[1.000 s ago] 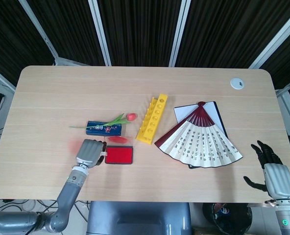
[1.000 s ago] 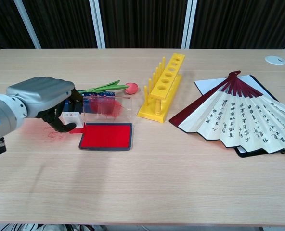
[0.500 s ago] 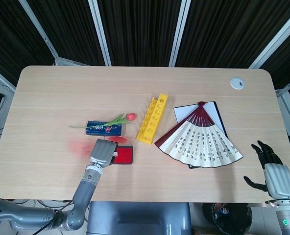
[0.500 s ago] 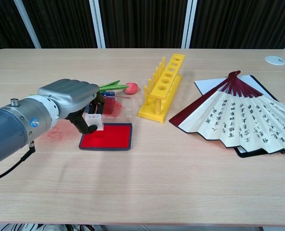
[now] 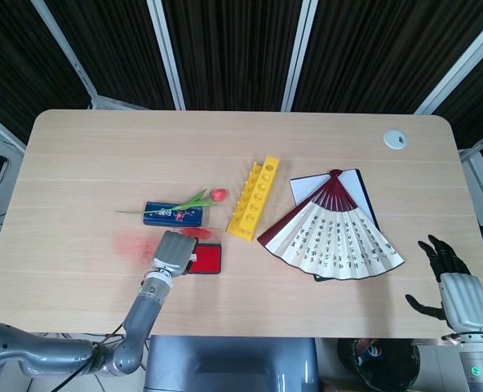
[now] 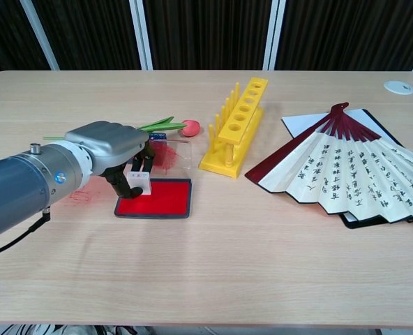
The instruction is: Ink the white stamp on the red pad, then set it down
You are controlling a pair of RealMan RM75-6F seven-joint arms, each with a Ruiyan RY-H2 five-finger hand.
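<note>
The left hand is clamped on the white stamp, a small blocky piece that looks like hard plastic, with the fingers curled around its upper part. In the chest view the stamp sits at the left end of the red pad, in the lower left of the frame, and its bottom seems to touch the pad or hang just above it; I cannot tell which. In the head view the hand covers most of the stamp and the left part of the pad.

The relation that matters now is vertical: the pad lies directly under the stamp, so I judge the inking step to be in hand, and the next move needs only a straight press down and a lift. The pad is a flat rectangle with a dark frame and a matte red surface, its long side running left to right in the frame. Bare wooden table is just beside it, toward the lower edge, where the stamp could be set down.

The right hand is far away in the lower right corner of the head view, off the table edge, with dark fingers apart and nothing in them. The left is clearly the nearer one.
</note>
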